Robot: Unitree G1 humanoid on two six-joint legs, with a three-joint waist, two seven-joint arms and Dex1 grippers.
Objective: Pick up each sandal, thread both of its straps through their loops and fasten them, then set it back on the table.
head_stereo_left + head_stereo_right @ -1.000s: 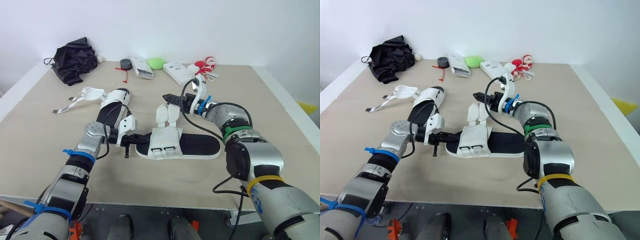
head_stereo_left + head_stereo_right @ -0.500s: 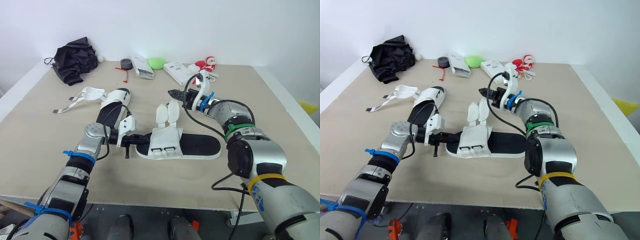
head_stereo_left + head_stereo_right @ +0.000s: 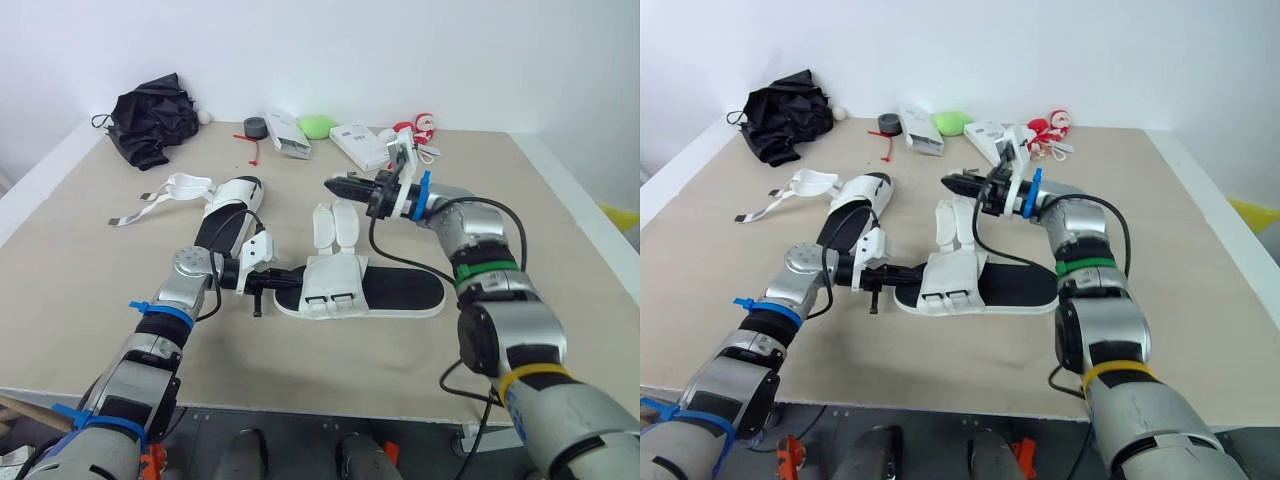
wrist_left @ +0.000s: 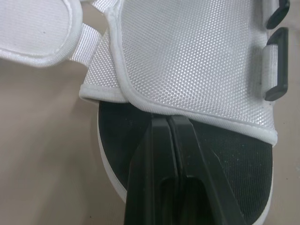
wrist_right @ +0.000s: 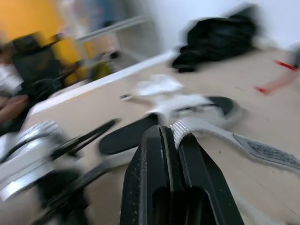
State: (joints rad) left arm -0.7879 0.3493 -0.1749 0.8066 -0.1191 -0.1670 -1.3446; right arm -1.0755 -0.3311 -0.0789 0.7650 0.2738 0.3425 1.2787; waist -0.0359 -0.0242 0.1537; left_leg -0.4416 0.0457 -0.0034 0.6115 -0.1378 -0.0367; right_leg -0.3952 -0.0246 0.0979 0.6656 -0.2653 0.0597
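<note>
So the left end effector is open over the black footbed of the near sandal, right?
Not quite. The left end effector is shut, not open: the left wrist view shows its two fingers pressed together. The rest holds, as it sits over the black footbed of the near sandal.
</note>
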